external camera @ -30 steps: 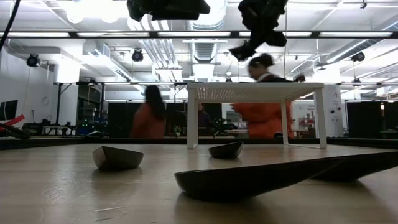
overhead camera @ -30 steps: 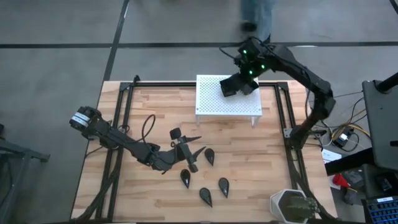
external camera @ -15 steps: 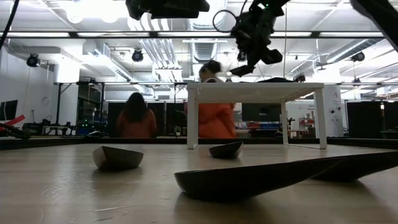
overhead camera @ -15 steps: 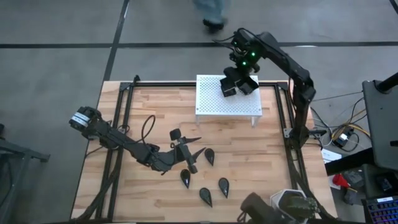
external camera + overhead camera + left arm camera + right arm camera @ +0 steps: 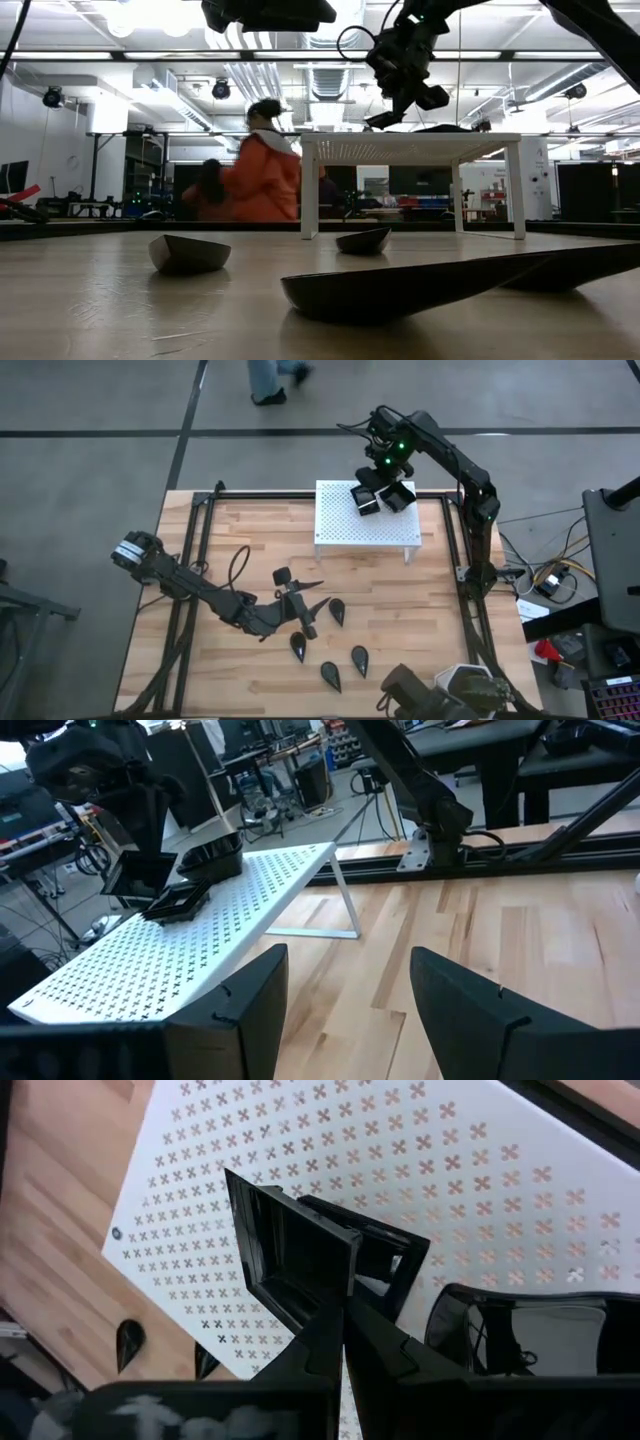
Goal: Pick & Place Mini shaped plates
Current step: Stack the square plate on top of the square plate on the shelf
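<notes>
My right gripper point(image 5: 376, 488) is over the far part of the white perforated stand point(image 5: 340, 530), shut on a small black square plate point(image 5: 290, 1245). The plate is tilted just above the stand top. Another square plate point(image 5: 385, 1265) lies on the stand right under it, and one more black plate sits beside it. Several black teardrop plates point(image 5: 338, 611) lie on the wooden table near my left gripper point(image 5: 303, 607). My left gripper is held well above the table, left of its middle, open and empty, and points toward the stand point(image 5: 180, 970). My right gripper pinches the square plate by one raised rim point(image 5: 338, 1285) between its two shut fingers. The fingers come from above, slanting down. The plate is tilted, held clear of the stand top point(image 5: 385, 120), and hangs over the plate lying there.
A white pot with a green plant point(image 5: 465, 690) stands at the table's near right corner, with a person's dark shape point(image 5: 410, 695) beside it. Black frame rails point(image 5: 455, 540) run along the table's sides. People walk in the room behind the table point(image 5: 265, 170).
My right gripper has carried the square plate a little toward the table's left over the stand and down toward the stand top, staying shut on it. People behind the table have walked across.
</notes>
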Controlling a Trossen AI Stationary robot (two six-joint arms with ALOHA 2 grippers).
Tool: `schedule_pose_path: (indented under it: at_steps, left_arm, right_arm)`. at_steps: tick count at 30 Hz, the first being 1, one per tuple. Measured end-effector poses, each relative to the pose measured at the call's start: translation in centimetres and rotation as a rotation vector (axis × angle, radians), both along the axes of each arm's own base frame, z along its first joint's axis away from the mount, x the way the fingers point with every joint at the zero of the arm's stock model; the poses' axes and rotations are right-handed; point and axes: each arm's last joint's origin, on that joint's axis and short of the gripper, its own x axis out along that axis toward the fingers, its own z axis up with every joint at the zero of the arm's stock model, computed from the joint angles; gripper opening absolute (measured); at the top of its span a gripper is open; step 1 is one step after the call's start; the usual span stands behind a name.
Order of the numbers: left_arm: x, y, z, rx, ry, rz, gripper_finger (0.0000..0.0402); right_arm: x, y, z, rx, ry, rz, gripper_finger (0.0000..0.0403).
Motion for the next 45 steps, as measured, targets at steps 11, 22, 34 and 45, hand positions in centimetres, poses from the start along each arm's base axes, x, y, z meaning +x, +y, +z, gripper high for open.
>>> schedule_pose_path:
  at_steps: [11,22,34,45]
  left_arm:
    - [-0.1,-0.2,0.0,-0.001,-0.001,-0.006,0.0206]
    - [-0.2,-0.4,0.0,-0.001,-0.001,-0.013,0.0206]
    - [-0.1,-0.4,0.1,0.004,-0.005,-0.014,0.0206]
    - [-0.1,-0.4,0.1,0.006,-0.004,-0.014,0.0206]
  right_arm:
    - [0.0,0.4,-0.8,0.03,0.023,0.009,0.0008]
    - [-1.6,1.3,-0.4,0.024,0.036,0.009,0.0008]
    - [-1.1,0.7,-1.2,0.014,0.031,0.033,0.0008]
    - [-0.9,0.6,-1.2,0.002,0.02,0.041,0.0009]
